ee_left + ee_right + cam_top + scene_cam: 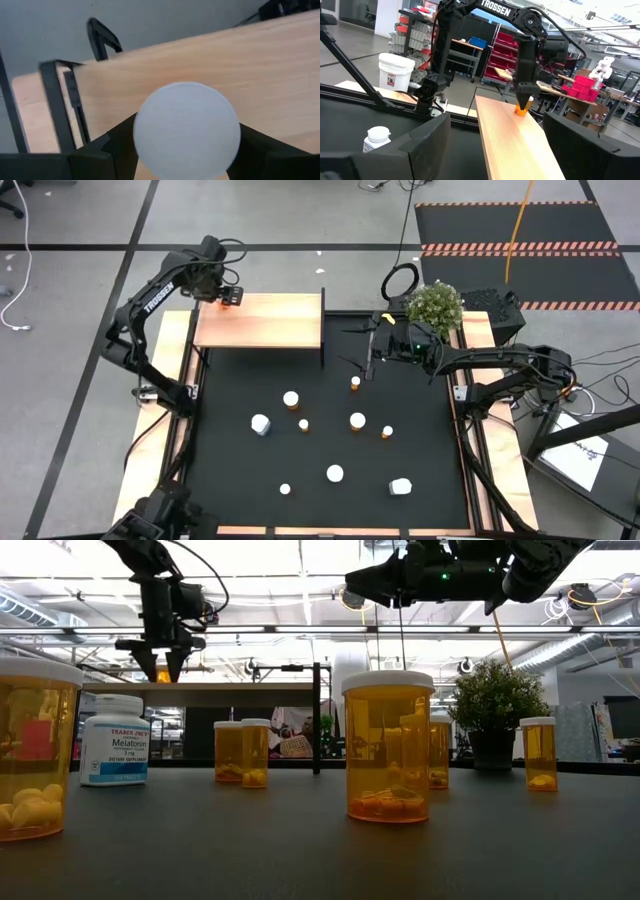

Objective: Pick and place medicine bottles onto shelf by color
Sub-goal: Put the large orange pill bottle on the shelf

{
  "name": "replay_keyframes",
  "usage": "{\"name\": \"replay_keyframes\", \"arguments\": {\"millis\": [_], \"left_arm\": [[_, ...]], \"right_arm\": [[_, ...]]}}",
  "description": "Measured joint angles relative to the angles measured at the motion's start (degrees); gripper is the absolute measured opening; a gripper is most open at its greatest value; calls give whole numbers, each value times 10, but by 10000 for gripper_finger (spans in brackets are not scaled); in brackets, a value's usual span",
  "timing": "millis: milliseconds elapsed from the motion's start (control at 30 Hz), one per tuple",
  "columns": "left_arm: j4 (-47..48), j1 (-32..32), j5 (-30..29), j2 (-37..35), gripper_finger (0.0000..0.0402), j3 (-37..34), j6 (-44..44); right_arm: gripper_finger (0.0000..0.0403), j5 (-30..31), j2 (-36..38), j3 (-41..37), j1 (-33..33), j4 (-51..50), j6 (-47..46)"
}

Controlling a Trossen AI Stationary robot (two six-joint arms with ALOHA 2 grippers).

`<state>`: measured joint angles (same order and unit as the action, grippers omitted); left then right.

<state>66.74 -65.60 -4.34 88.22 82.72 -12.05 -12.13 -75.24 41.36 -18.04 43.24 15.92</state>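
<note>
Between the left tool (185,150) fingers, a white cap (186,131) hides its bottle.

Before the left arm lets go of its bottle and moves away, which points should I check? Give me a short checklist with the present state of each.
1. Orange bottle is over the shelf, at its far left corner: ok.
2. Bottle base rests flat on the board: cannot tell.
3. Left gripper is around the bottle, white cap between its fingers: ok.
4. Bottle stands clear of the shelf edge: not ok, it is close to the corner.
5. Right gripper is open, empty and away from the shelf top: ok.
</note>
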Motion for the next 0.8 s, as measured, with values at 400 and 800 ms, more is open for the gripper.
{"name": "replay_keyframes", "arguments": {"millis": [400, 800], "left_arm": [[-10, 0, -52, -1, 293, 0, -2], [-50, 24, -54, -25, 308, 0, 3]], "right_arm": [[311, 0, 0, 0, 0, 0, 1], [311, 0, 0, 0, 0, 0, 2]]}}
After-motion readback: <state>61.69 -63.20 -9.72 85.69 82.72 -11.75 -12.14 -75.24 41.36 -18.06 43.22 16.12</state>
